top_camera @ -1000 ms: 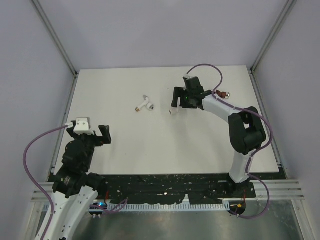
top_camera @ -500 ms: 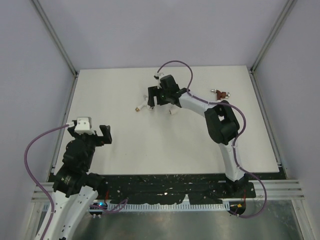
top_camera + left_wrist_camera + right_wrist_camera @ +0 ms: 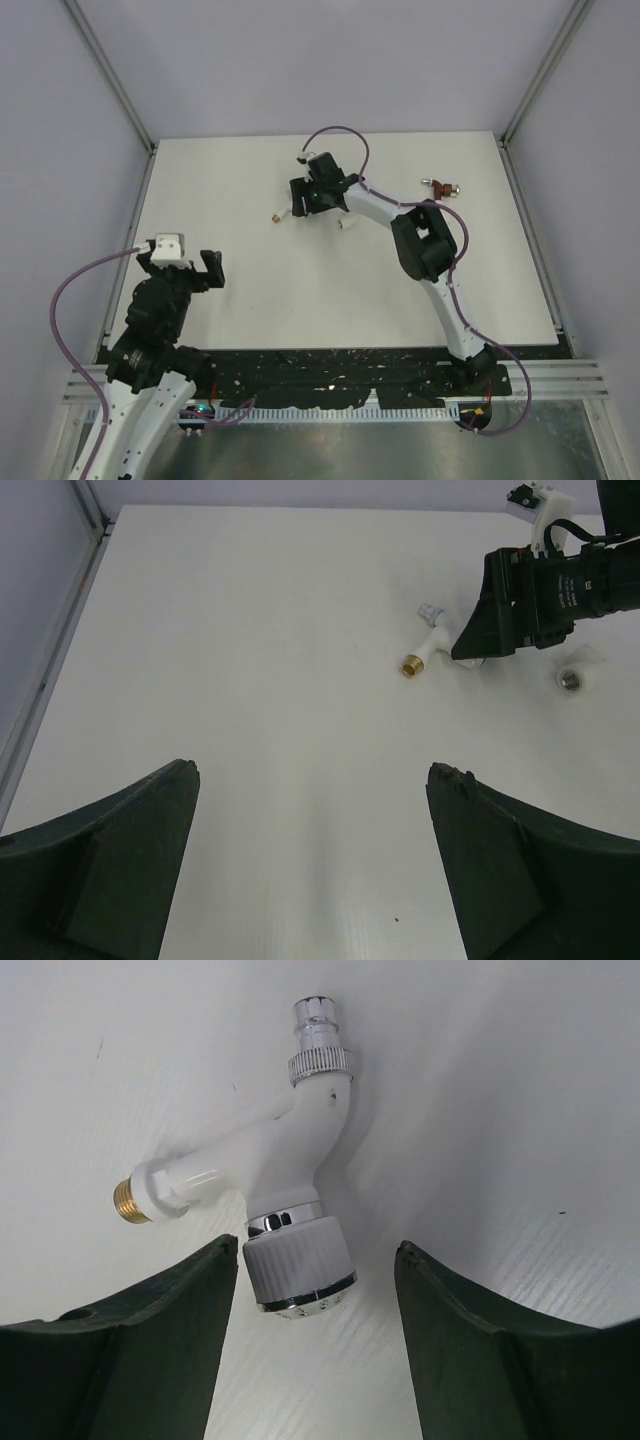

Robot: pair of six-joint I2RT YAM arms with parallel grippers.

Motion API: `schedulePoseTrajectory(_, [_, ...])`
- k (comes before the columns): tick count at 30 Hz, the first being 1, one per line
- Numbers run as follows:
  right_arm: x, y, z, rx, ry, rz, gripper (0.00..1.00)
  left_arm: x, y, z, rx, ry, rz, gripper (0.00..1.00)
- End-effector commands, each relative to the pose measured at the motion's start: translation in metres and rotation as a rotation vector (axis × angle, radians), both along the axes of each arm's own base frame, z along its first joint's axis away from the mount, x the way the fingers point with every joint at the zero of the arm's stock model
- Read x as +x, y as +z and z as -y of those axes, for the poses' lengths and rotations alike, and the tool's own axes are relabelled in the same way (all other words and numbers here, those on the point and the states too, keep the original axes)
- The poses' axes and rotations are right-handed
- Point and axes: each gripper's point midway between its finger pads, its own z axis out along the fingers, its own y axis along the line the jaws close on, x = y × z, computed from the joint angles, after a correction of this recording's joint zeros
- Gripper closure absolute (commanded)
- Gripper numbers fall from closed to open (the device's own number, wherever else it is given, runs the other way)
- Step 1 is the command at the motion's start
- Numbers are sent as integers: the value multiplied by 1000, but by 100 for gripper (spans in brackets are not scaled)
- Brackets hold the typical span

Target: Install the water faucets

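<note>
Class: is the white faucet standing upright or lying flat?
Lying flat: the white faucet rests on the table, brass thread and spout both along the surface.

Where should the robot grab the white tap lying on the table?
Probably the ribbed knob of the white tap, coming straight down from above: it lies flat, and the knob is its fattest, grooved part, sitting between the right gripper's open fingers.

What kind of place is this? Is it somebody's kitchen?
Probably not a kitchen, more like a robot lab booth: a white table walled by plain panels on metal posts, a left arm and right arm bolted at its edge, and a loose white faucet lying there.
</note>
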Motion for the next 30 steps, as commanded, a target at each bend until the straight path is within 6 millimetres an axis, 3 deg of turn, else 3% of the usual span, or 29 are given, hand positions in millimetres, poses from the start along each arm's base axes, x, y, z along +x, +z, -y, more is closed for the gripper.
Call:
schedulePoseTrajectory(1, [-8, 0, -4, -52, 26, 6, 33, 5, 15, 3, -5, -13, 54, 0])
schedulePoseTrajectory(7, [-23, -5, -5, -112, 97, 31, 46, 7, 13, 6, -3, -30, 46, 0])
schedulePoseTrajectory(9, [-27, 6, -5, -117, 117, 52, 59, 7, 12, 8, -3, -38, 43, 0])
schedulePoseTrajectory(10, [-31, 2, -1, -132, 127, 48, 67, 7, 11, 9, -2, -44, 40, 1])
schedulePoseTrajectory(11, [-32, 15, -2, -123, 132, 74, 71, 7, 11, 10, -3, -50, 39, 0])
schedulePoseTrajectory(12, [-38, 10, 1, -136, 143, 72, 77, 7, 11, 11, -4, -56, 37, 0])
schedulePoseTrajectory(13, [-40, 24, 2, -126, 146, 95, 79, 7, 10, 12, -4, -62, 34, 0])
schedulePoseTrajectory(14, [-47, 20, 7, -138, 154, 91, 82, 7, 10, 13, -5, -66, 30, 0])
schedulePoseTrajectory(15, [-49, 36, 9, -126, 151, 113, 83, 7, 11, 15, -9, -72, 30, 0])
schedulePoseTrajectory(16, [-58, 29, 14, -138, 161, 100, 85, 7, 10, 17, -18, -81, 23, 0])
schedulePoseTrajectory(17, [-65, 46, 14, -122, 168, 127, 86, 6, 10, 19, -31, -92, 15, 0])
schedulePoseTrajectory(18, [-76, 35, 22, -139, 174, 110, 87, 5, 10, 23, -52, -104, 4, 0])
schedulePoseTrajectory(19, [-81, 55, 22, -118, 180, 145, 89, 5, 10, 27, -74, -117, -7, 0])
schedulePoseTrajectory(20, [-93, 46, 29, -133, 191, 131, 89, 3, 11, 32, -99, -139, -16, 0])
schedulePoseTrajectory(21, [-101, 66, 29, -111, 199, 167, 90, 2, 9, 39, -124, -171, -34, 0])
schedulePoseTrajectory(22, [-113, 59, 34, -116, 218, 162, 92, 1, 9, 47, -149, -202, -52, 0])
schedulePoseTrajectory(23, [-120, 77, 33, -87, 234, 199, 93, -2, 8, 53, -180, -230, -72, 0])
schedulePoseTrajectory(24, [-132, 72, 38, -85, 258, 200, 94, -3, 6, 60, -210, -253, -95, 0])
schedulePoseTrajectory(25, [-141, 89, 39, -57, 273, 232, 94, -6, 6, 68, -236, -290, -112, 0])
schedulePoseTrajectory(26, [-150, 83, 43, -56, 285, 228, 94, -8, 7, 75, -263, -321, -127, 0])
schedulePoseTrajectory(27, [-157, 97, 45, -33, 291, 256, 95, -9, 6, 81, -286, -343, -146, 0])
schedulePoseTrajectory(28, [-163, 94, 48, -31, 294, 260, 95, -11, 6, 86, -305, -365, -162, 0])
schedulePoseTrajectory(29, [-170, 107, 50, -9, 297, 288, 94, -13, 5, 91, -327, -385, -183, 0])
schedulePoseTrajectory(30, [-176, 103, 52, -7, 306, 287, 95, -14, 4, 97, -345, -409, -205, 0])
